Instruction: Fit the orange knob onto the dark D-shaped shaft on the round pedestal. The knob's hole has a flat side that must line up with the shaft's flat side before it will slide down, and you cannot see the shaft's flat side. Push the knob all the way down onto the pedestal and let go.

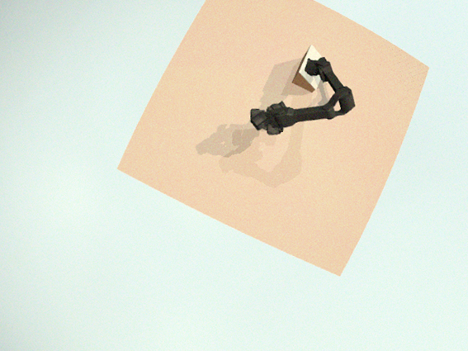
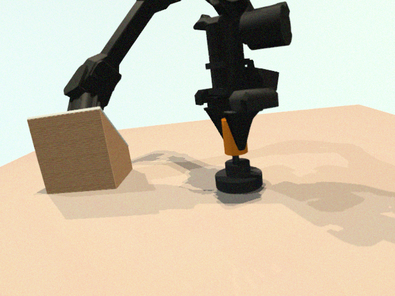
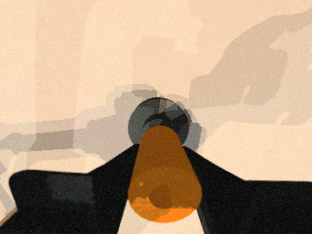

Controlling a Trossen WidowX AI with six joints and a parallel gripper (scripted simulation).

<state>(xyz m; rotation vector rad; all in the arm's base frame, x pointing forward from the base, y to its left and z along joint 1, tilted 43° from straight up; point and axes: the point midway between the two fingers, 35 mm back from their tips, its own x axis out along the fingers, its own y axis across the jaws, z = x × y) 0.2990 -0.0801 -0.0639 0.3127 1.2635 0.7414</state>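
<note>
The orange knob (image 2: 229, 145) (image 3: 163, 156) is upright between the fingers of my gripper (image 2: 232, 140), which is shut on it. The dark round pedestal (image 2: 238, 183) (image 3: 138, 122) stands on the table below, with a narrower round step on top. The dark shaft (image 2: 235, 159) shows as a short stretch between the step and the knob's lower edge. The knob's underside is at the shaft's top part, well above the pedestal. Whether the shaft's tip is inside the hole, and both flat sides, are hidden. In the top view the arm covers the knob and the pedestal.
A wooden block (image 1: 303, 82) (image 2: 73, 153) with a sloped side and a pale top stands under the arm's base, to the left of the pedestal in the exterior view. The arm's shadows fall across the tan table top (image 1: 188, 121) (image 2: 159, 248).
</note>
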